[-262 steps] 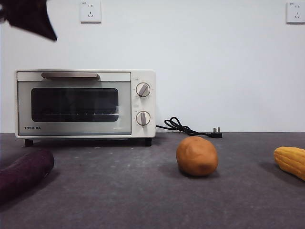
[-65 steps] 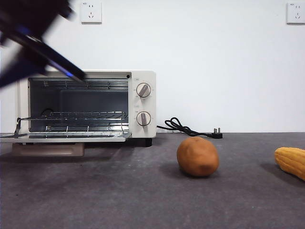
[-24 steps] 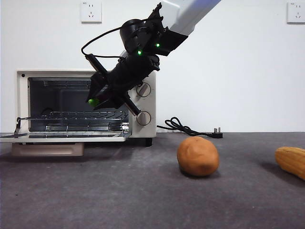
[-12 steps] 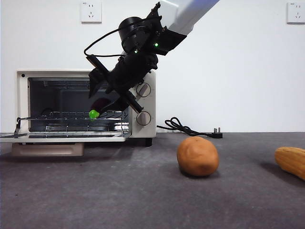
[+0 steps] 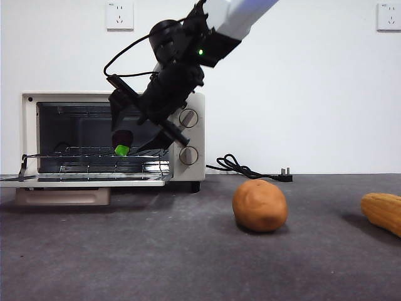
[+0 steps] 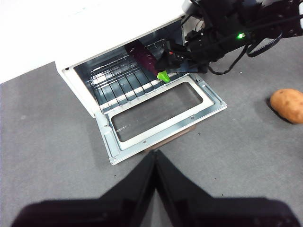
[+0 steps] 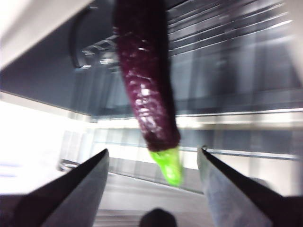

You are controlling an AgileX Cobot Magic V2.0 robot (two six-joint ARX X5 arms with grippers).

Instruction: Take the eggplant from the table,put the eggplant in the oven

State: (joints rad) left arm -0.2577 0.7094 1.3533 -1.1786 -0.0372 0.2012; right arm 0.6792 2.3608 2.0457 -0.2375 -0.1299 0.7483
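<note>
Right tool, upper left of the front view, was moving, released, at the oven mouth, jaws spread clear of the eggplant. Eggplant lay on the wire rack, green stem outward. Best withdrawn straight back, avoiding the stem. Left tool clenched, idle.

Dark purple eggplant (bright green stem), cream-white oven, orange-brown potato, dark grey table

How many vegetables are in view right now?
3: the eggplant on the oven rack, the potato mid-table, the corn at the table's edge. Others may be hidden.
</note>
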